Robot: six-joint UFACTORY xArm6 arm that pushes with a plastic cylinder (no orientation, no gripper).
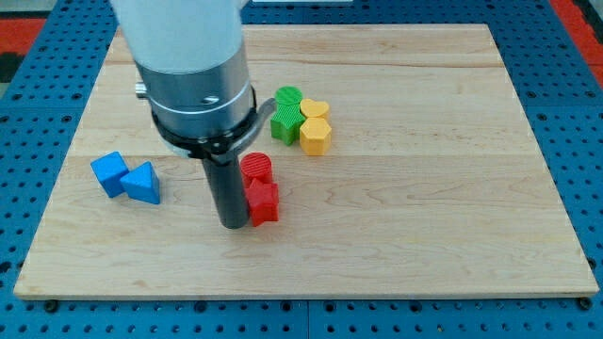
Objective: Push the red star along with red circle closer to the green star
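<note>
Beside my tip (233, 224), touching at the view's right: red star (263, 201).

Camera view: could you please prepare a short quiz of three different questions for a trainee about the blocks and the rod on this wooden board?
1. True or false: my tip stands just at the view's left of the red star-shaped block.
2. Which block lies directly above the red star-shaped block in the view? A) blue triangular block B) red round block C) yellow hexagonal block
3. Fill in: the green star-shaped block touches a yellow ____ block at the view's right.

Key:
1. True.
2. B, the red round block.
3. Hexagonal: the yellow hexagonal block. A yellow heart-shaped block sits above it.
</note>
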